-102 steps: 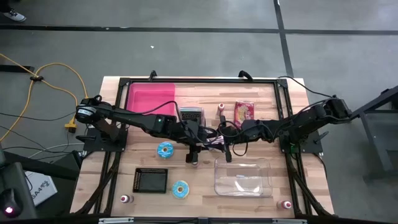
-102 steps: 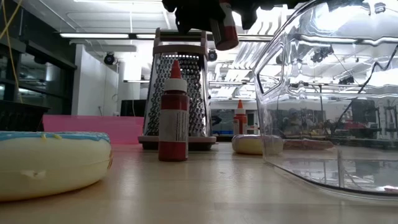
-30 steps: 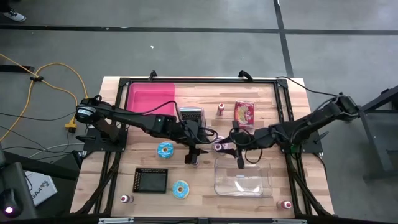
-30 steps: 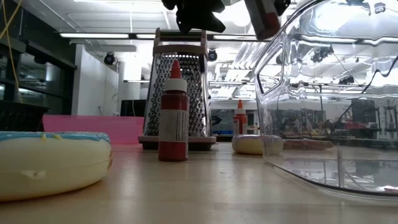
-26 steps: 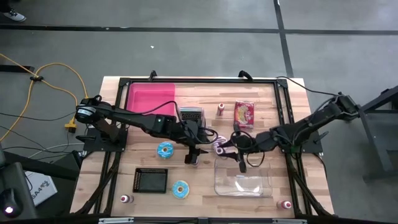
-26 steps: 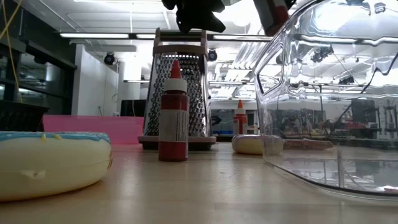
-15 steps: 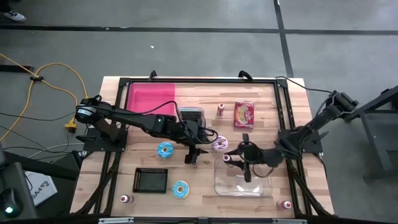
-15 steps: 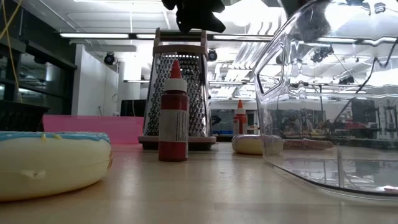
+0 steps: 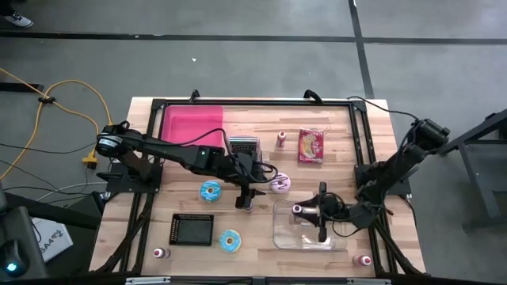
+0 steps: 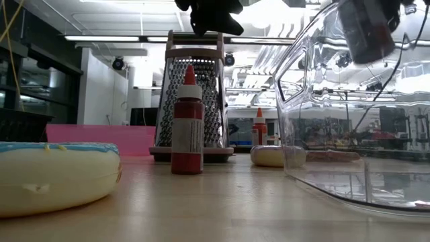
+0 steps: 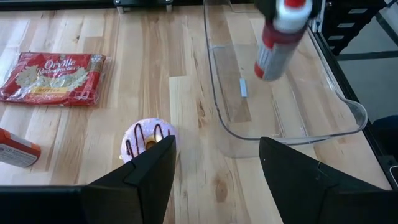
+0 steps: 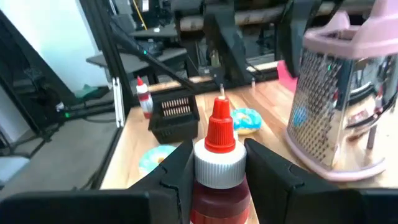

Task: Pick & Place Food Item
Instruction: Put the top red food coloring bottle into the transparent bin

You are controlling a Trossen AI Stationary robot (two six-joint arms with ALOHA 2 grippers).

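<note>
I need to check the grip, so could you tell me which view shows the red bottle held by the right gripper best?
The right wrist view: the red bottle sits clamped between the right gripper fingers. The left wrist view shows it over the clear container; the high view shows it small; the low view distorts it.

Metal grater (image 9: 243, 146), pink mat (image 9: 192, 124) — black basket (image 9: 192, 229)

The sauce bottle (image 12: 216, 167) is cut off below its shoulder; its label is blurred (image 11: 278, 38). Behind the clear container (image 10: 349, 114), it appears distorted.
</note>
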